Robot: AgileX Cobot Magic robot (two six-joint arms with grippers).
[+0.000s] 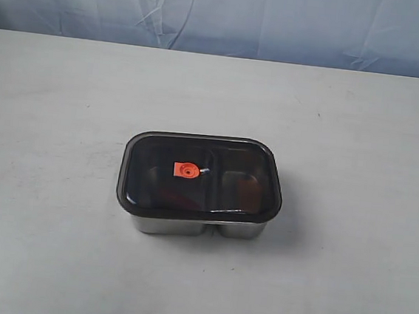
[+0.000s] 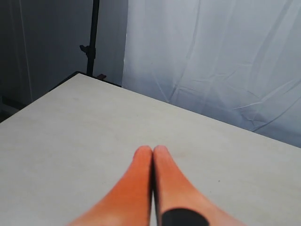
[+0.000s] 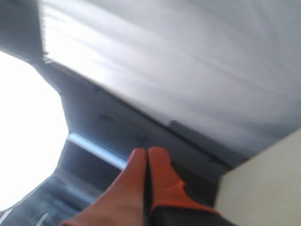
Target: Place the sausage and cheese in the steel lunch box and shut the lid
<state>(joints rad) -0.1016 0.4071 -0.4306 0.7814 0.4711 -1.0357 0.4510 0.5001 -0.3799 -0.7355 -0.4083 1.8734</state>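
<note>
Fingers (image 2: pixel 134 179) of the left gripper (image 2: pixel 153 149) are pressed together tip to tip, holding nothing, above bare table (image 2: pixel 56 141) with a pale cloth (image 2: pixel 211 61) behind. In the exterior view, one box (image 1: pixel 188 228) stands near the middle of the table. One dark lid (image 1: pixel 155 178) sits flat on it, covering it from edge to edge, with one orange valve (image 1: pixel 187 170) on the lid's left half. Two compartments show dimly through the lid, but what lies in them is too murky to name. The right gripper (image 3: pixel 147 153) is likewise closed on nothing, in a blurred view past the table's corner. The box shows in neither wrist view, so its place relative to either gripper cannot be told.
</note>
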